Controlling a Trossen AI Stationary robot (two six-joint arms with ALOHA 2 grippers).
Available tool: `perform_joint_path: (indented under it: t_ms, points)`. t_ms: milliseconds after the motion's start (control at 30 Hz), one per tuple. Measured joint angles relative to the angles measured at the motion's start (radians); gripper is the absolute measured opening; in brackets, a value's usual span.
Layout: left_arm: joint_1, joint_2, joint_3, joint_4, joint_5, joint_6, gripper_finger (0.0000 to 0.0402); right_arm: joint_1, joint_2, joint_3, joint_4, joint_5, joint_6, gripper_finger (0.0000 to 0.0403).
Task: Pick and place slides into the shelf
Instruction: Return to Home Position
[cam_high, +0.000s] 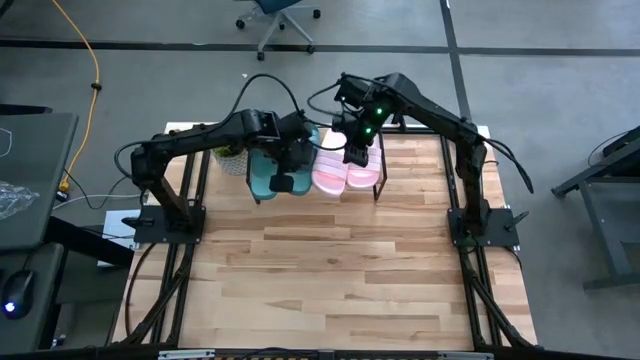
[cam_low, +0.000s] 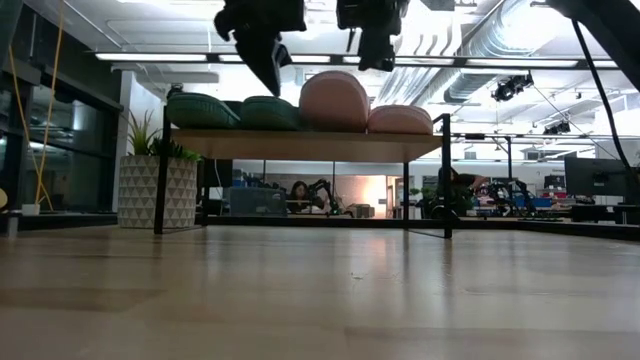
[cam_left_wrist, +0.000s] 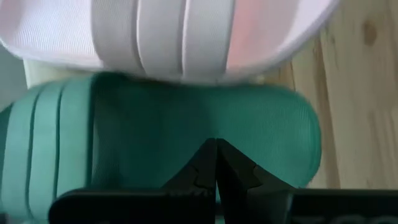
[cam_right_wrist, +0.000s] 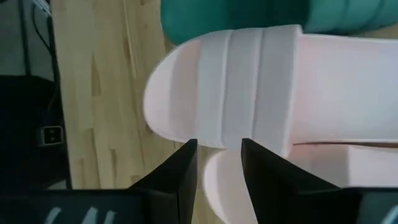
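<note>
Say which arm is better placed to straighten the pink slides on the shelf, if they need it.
Right, most likely. The right gripper hangs open directly above the pink slides on the shelf. The left gripper is shut and sits over the teal slides beside them.

There are four sandals in all: two green sandals (cam_low: 200, 110) (cam_low: 270, 113) and two pink sandals (cam_low: 335, 100) (cam_low: 400, 120). There is one shelf (cam_low: 300, 145) and one wooden table (cam_high: 330, 270). Two robot arms are in view, one left arm (cam_high: 200, 138) and one right arm (cam_high: 435, 108). One patterned plant pot (cam_low: 145, 190) shows. On the floor are one office chair (cam_high: 280, 15) and one yellow cable (cam_high: 95, 70).
</note>
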Motion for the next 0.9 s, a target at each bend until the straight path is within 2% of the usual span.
perform_joint_path:
  t_ms: [167,467,633,733,900]
  points:
    - [0.003,-0.004,0.0,-0.036,-0.017,0.022,0.0,0.015,0.0,0.0,0.004,0.071,0.036,0.0114]
    - [0.038,-0.132,0.0,-0.033,-0.033,0.045,0.0,-0.026,-0.052,-0.001,0.049,0.079,0.068,0.0114]
    - [0.082,-0.196,0.0,0.016,0.014,0.028,0.0,-0.023,-0.089,-0.001,0.081,0.091,0.097,0.0114]
    - [0.089,-0.211,-0.001,0.021,0.027,0.031,0.0,0.003,-0.091,-0.001,0.095,0.148,0.101,0.0114]
    - [0.088,-0.27,-0.137,0.15,0.093,0.008,0.0,0.038,-0.091,-0.001,0.113,0.197,0.101,0.0114]
